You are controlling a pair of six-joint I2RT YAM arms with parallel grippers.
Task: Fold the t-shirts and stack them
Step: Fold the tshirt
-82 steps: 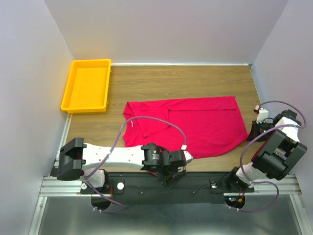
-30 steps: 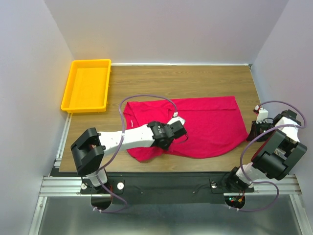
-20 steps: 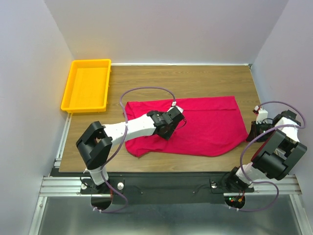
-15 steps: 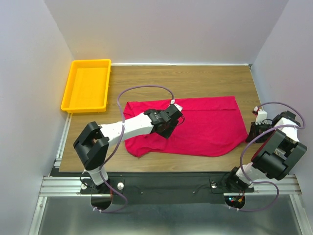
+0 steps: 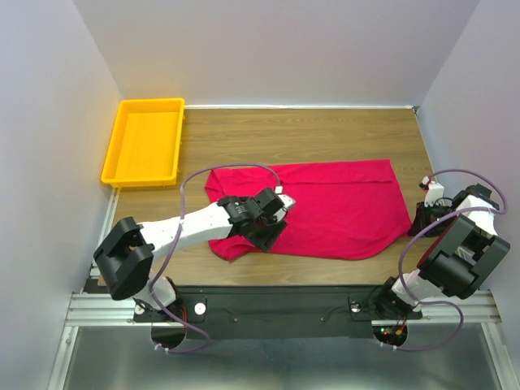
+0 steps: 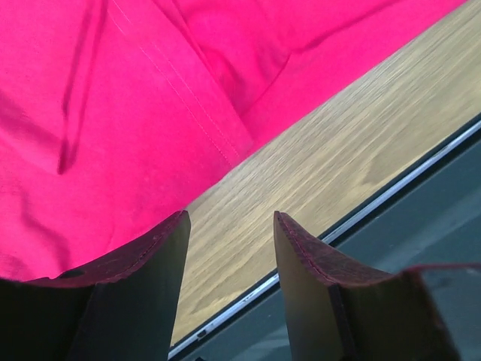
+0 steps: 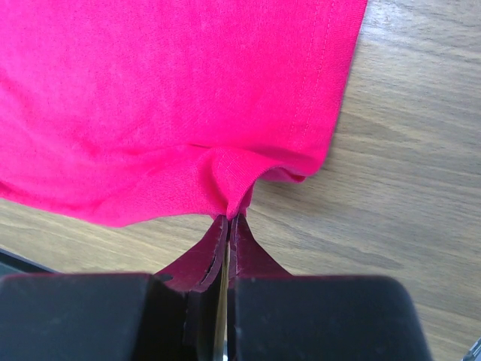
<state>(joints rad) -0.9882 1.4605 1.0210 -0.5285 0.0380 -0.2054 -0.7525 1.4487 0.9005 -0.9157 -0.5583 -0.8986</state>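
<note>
Left pincer (image 6: 229, 222) spread wide with nothing between its fingers. Hangs low over the near hem of the t-shirt (image 5: 341, 203), at the end closer to the tray (image 5: 138, 182). Sits half over red cloth and half over bare wood, right at the cloth's edge. Looks placed to take a new hold on that hem, or to have just let it go; cannot tell which.

Right pincer (image 7: 228, 226) clenched on a small pinch of red fabric at the shirt's end farthest from the tray. Draws the cloth up into a little pucker at the shut tips. Likely held there as an anchor, so the thin fabric does not slide or bunch while the other arm works the tray-side end.

Shirt itself lying spread across the table (image 5: 309, 138), beside the tray but apart from it and not inside it. Mostly flat toward the far-from-tray end. Doubled over and creased at the near corner on the tray side, with a stitched seam crossing that layer. Appears only partly folded; nothing stacked yet.
</note>
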